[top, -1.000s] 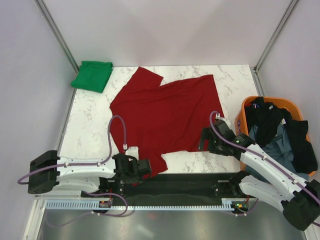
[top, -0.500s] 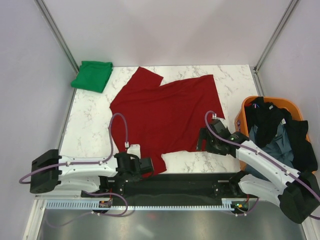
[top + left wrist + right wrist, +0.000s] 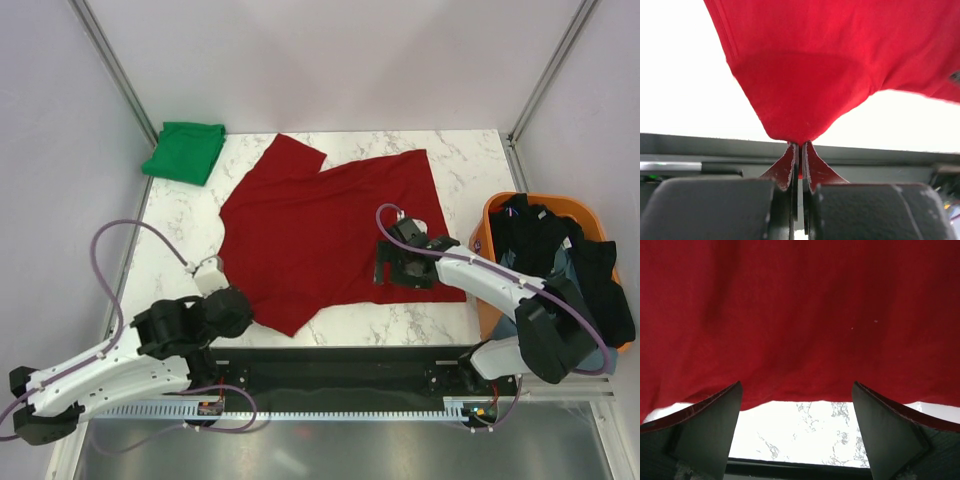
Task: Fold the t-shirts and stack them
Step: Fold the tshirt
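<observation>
Dark red t-shirt [image 3: 330, 230] lies spread on the marble counter [image 3: 175, 250]. The left gripper [image 3: 800, 147] pinches its near-left corner, jaws closed on the cloth. The right gripper [image 3: 796, 390] stands wide apart over the near hem. A folded green t-shirt [image 3: 185, 150] lies at the far-left corner.

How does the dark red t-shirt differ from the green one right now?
The dark red t-shirt lies spread open across the table; the green t-shirt sits folded small at the far left corner. The red covers far more surface than the green. The left gripper pinches the red shirt's near corner, the open right gripper is at its near edge; nothing touches the green. Both lie on the table.
</observation>
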